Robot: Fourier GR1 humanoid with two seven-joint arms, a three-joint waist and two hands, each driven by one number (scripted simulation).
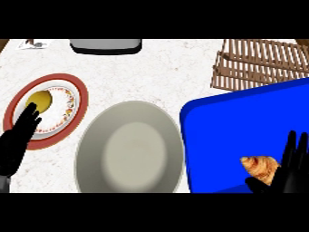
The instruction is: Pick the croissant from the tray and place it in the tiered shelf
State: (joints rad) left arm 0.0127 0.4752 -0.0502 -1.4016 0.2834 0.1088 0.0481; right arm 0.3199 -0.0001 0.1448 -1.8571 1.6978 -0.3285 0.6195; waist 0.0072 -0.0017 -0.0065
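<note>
A golden-brown croissant [260, 166] lies on the blue tray [250, 127] near its front edge. My right hand [297, 170] is just to the right of the croissant, open with fingers straight and pointing up, its thumb below the pastry. The wooden slatted tiered shelf [267, 63] stands at the back right, behind the tray. My left hand [9, 145] rests open at the lower left, its fingertips over the edge of a red-rimmed plate.
A large grey bowl [130, 149] fills the middle of the counter. The red-rimmed plate [76, 97] at the left carries a yellow round fruit [40, 100]. A grey appliance [106, 45] sits at the back edge.
</note>
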